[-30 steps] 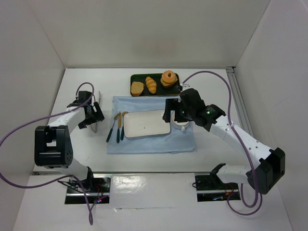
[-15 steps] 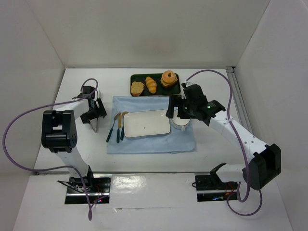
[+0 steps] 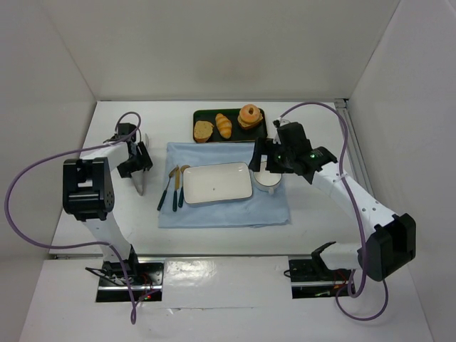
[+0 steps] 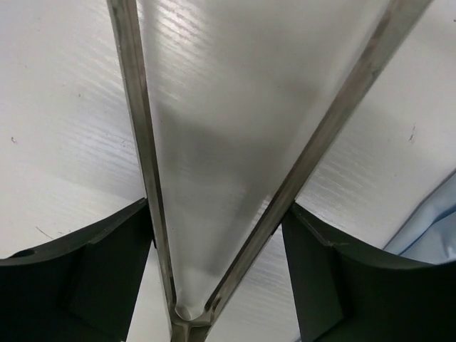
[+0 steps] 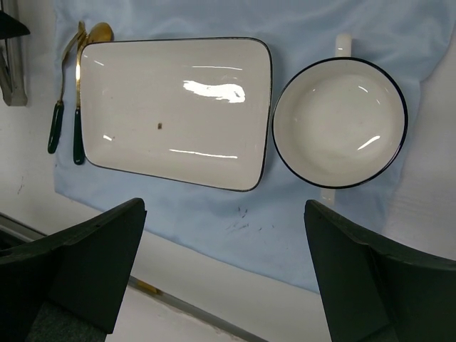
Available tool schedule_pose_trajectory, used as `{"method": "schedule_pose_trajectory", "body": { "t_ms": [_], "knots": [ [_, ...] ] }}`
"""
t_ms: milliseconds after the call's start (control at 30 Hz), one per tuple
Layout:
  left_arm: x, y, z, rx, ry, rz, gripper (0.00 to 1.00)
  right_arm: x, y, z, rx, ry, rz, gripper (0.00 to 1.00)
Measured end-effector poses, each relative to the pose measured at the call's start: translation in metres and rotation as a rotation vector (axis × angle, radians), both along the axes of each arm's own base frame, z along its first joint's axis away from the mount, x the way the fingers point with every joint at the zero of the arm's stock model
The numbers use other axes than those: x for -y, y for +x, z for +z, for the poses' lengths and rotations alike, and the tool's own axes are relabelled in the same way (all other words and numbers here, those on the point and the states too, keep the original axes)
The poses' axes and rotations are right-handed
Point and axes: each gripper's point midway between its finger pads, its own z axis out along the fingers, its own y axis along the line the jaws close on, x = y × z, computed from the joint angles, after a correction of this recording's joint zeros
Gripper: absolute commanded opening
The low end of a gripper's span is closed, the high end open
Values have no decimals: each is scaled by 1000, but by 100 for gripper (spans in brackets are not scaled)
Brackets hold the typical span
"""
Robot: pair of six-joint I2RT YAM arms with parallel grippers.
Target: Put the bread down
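Note:
The bread (image 3: 224, 125), a golden ridged roll, lies on a dark tray (image 3: 239, 135) at the back, between a brown bread slice (image 3: 204, 130) and a stacked doughnut pastry (image 3: 249, 115). It does not show in either wrist view. My left gripper (image 3: 137, 165) (image 4: 217, 214) is at the left on the bare table, closing on metal tongs (image 3: 140, 182) (image 4: 139, 142) whose arms spread in a V. My right gripper (image 3: 269, 161) (image 5: 224, 278) is open and empty above the blue cloth, just in front of the tray.
A white rectangular plate (image 3: 216, 182) (image 5: 171, 107) and a white dark-rimmed cup (image 3: 268, 181) (image 5: 340, 122) sit on the blue cloth (image 3: 221, 210) (image 5: 285, 228). Gold utensils with dark handles (image 3: 172, 189) (image 5: 77, 107) lie left of the plate. White walls close in three sides.
My right gripper has moved right and toward the tray. My left gripper has shifted slightly farther back.

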Motion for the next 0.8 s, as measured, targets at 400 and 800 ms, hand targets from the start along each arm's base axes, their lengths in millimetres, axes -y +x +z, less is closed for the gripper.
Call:
{"method": "schedule_pose_trajectory", "body": {
  "t_ms": [400,800],
  "knots": [
    [1,9,-1,-1,-10,-27,65,1,3,-4,-14,5,-1,99],
    [21,6,16,31,-113,-88,61,3,5,-3,-15,18,-3,99]
  ]
}}
